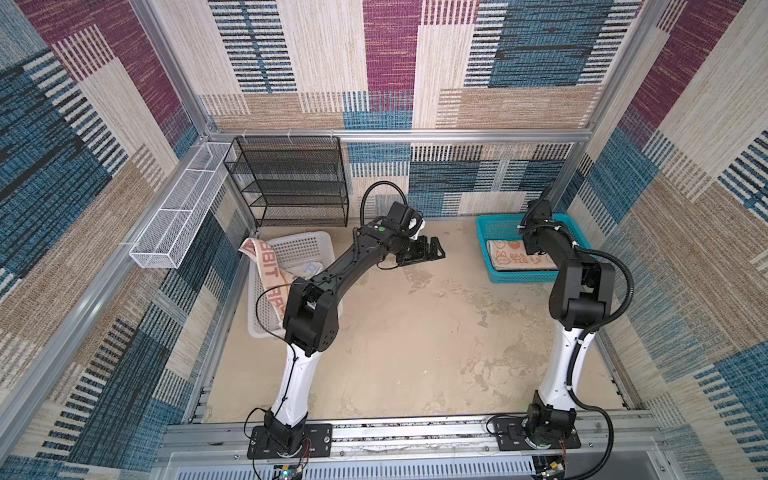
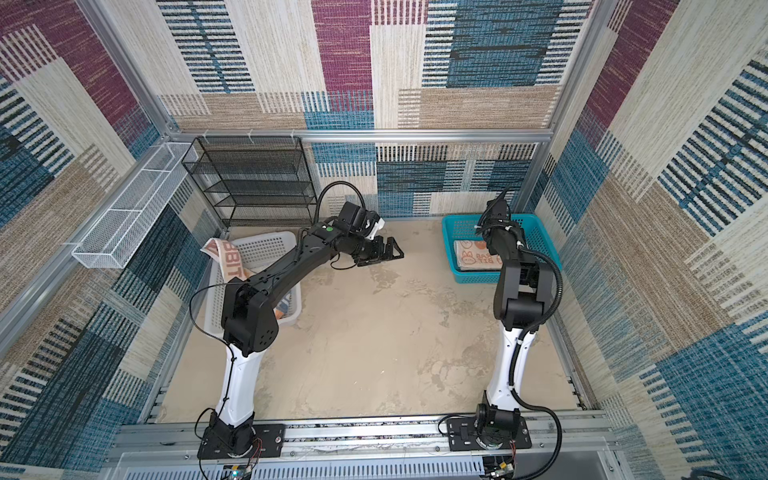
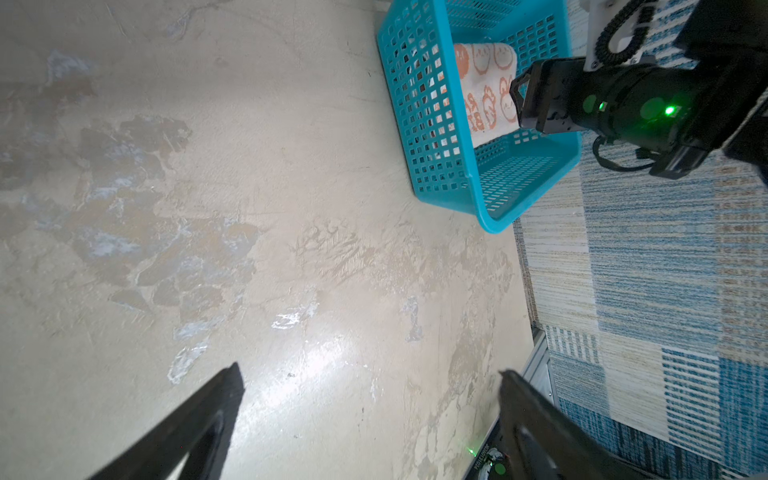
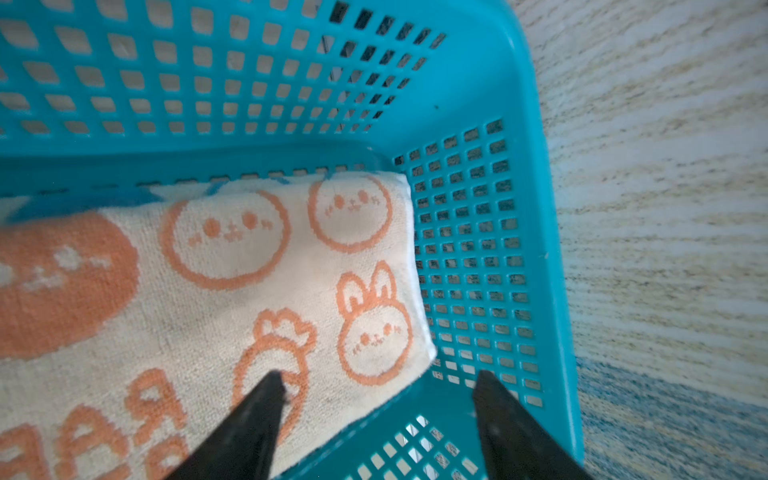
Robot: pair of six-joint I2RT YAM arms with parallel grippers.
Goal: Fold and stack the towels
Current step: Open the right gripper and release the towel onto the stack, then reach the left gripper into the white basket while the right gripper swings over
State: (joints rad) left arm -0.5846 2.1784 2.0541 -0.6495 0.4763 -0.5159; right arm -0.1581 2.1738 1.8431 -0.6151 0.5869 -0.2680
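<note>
Orange towel point(image 1: 513, 257) is laid folded in the blue basket point(image 1: 521, 277), upper right in both top views; right gripper point(image 4: 378, 376) is spread above it, left gripper point(image 3: 370, 370) spread at upper centre

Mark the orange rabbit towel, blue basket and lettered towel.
orange rabbit towel point(image 4: 208, 311), right wrist view, printed top face.
blue basket point(image 1: 498, 227), a top view, far wall.
lettered towel point(image 1: 268, 262), a top view, draped strip.

folded towel point(image 1: 515, 258) in right basket point(image 1: 519, 277) | lettered towel point(image 1: 268, 270) over left basket point(image 1: 300, 248) rim | rack point(image 1: 291, 183) behind left basket

Orange-rabbit towel point(image 4: 216, 266) partly out of frame
</note>
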